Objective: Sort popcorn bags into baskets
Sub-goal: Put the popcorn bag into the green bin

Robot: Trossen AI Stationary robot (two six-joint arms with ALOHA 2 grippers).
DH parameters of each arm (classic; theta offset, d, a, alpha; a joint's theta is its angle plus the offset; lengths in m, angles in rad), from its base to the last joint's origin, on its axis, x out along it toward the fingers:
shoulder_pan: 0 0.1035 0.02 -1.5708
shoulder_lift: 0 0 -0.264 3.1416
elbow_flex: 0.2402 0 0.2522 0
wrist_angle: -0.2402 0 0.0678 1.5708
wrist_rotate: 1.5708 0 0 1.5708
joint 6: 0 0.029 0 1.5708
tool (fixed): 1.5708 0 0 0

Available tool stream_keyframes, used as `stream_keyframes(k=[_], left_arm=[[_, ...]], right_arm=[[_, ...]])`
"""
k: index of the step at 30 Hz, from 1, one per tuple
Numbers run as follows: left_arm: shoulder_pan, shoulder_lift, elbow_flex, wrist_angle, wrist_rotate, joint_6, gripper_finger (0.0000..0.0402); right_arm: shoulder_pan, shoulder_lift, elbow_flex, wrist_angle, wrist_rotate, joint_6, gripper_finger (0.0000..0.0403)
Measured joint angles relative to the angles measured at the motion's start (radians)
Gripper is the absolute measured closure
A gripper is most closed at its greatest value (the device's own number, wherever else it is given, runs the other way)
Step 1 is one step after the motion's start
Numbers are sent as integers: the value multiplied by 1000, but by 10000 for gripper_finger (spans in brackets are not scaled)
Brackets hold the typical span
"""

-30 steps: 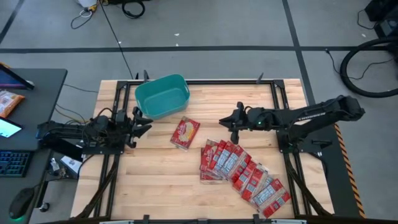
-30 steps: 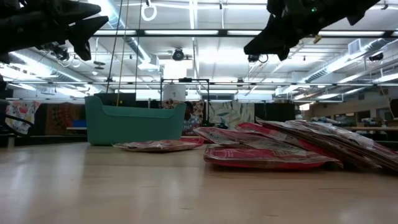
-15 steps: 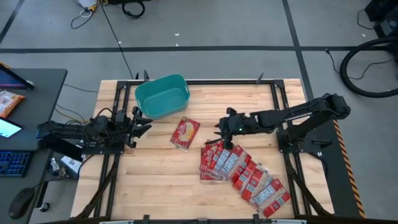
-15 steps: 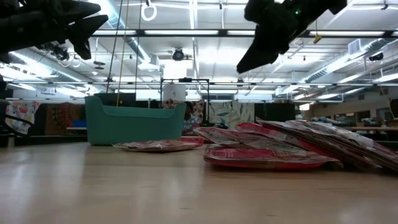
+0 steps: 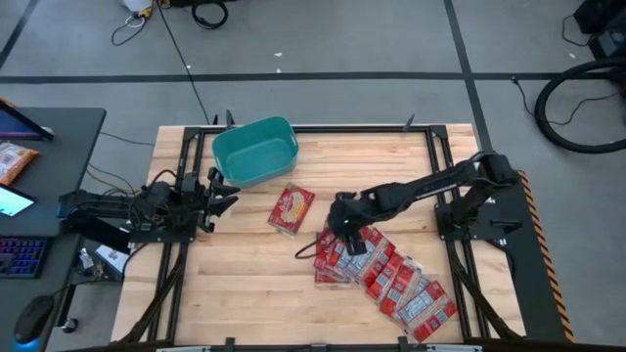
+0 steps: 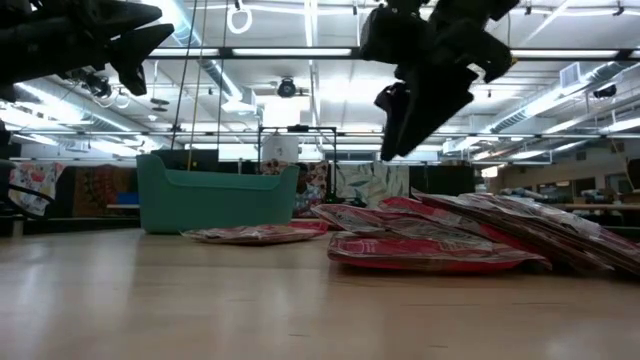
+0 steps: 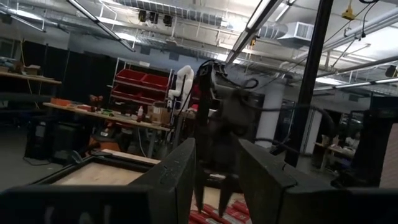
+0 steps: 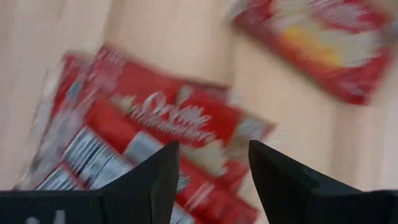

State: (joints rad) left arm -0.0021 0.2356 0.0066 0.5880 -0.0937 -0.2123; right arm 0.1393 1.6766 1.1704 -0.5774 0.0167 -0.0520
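Observation:
A teal basket (image 5: 254, 150) stands at the table's far left, also in the low view (image 6: 215, 198). One red popcorn bag (image 5: 291, 208) lies flat near it, alone. Several more red bags (image 5: 386, 274) lie overlapping in a row toward the near right, also in the low view (image 6: 470, 235). My right gripper (image 5: 333, 230) is open and hangs above the left end of that row, fingers pointing down; the right wrist view (image 8: 211, 165) shows the bags (image 8: 180, 118) below, untouched. My left gripper (image 5: 225, 193) is open and empty, waiting at the table's left edge.
The bare wooden tabletop (image 5: 245, 284) spreads across the near left. A black metal frame (image 5: 440, 156) runs round the table. A desk with a keyboard (image 5: 24, 254) stands beyond the left edge.
My right gripper has gone toward the table's near edge and down, from the middle right to above the left end of the row of bags, and has tipped over so its fingers point down. The bags have stayed in place.

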Motion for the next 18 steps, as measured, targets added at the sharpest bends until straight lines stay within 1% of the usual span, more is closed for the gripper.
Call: stream_keyframes(k=[5,13,18], left_arm=[[0,0,0,0,0,0,280],[0,0,0,0,0,-9,280],[0,0,0,-1,0,-75,280]], right_arm=[[3,99,103,-60,-27,-94,211],[-12,256,291,-139,-193,-239,212],[-25,349,389,-209,-224,-322,217]])
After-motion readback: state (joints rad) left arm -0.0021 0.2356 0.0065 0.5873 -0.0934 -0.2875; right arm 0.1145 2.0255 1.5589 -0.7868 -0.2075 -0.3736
